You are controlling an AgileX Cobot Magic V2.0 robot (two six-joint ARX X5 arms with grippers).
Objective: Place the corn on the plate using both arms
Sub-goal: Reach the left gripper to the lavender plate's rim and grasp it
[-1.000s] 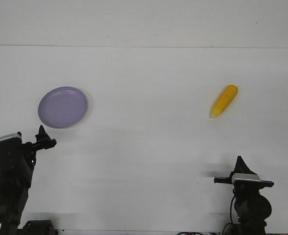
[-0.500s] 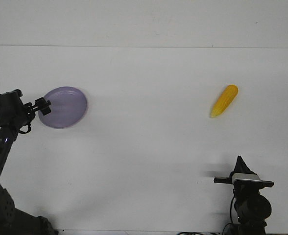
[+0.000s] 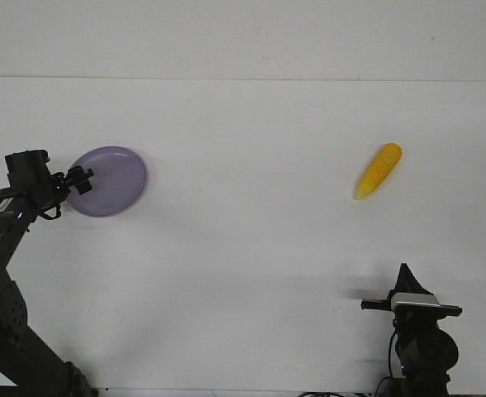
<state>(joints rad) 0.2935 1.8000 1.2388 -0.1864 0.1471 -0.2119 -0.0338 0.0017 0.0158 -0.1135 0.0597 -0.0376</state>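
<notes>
The lavender plate point(image 3: 111, 180) lies flat on the white table at the left. My left gripper point(image 3: 79, 180) is at the plate's left rim, its fingers apart, one above and one below the rim; I cannot tell if they touch it. The yellow corn point(image 3: 378, 170) lies on the table at the right, its pointed end toward the near left, with nothing touching it. My right gripper point(image 3: 406, 278) points level toward the far side near the front right edge, well short of the corn, its fingers together and empty.
The white table point(image 3: 243, 248) spreads between plate and corn. A seam where table and back wall point(image 3: 243, 37) meet runs across the far side. The left arm's links point(image 3: 3, 248) rise from the front left corner.
My left arm has come down from the front left and reached the plate's left rim. The right arm, the corn and the plate have stayed in place.
</notes>
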